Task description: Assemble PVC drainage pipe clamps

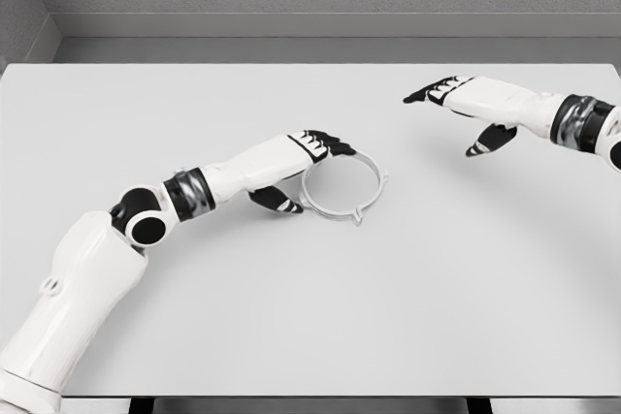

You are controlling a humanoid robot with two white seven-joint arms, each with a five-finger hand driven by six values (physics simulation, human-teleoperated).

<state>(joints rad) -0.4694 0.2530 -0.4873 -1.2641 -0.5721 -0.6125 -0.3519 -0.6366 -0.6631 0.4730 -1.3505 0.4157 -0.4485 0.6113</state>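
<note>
White clamp ring point(343, 184) on table point(437, 288), left hand point(309, 167) fingers near its rim, right hand point(464, 104) fingers spread, empty.

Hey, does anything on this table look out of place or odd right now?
Nothing looks damaged or spilled. The grey ring-shaped pipe clamp lies flat on the white table, with the left robot hand at its rim. No pipe or second clamp part is in view. The right robot hand hovers open, apart.
</note>
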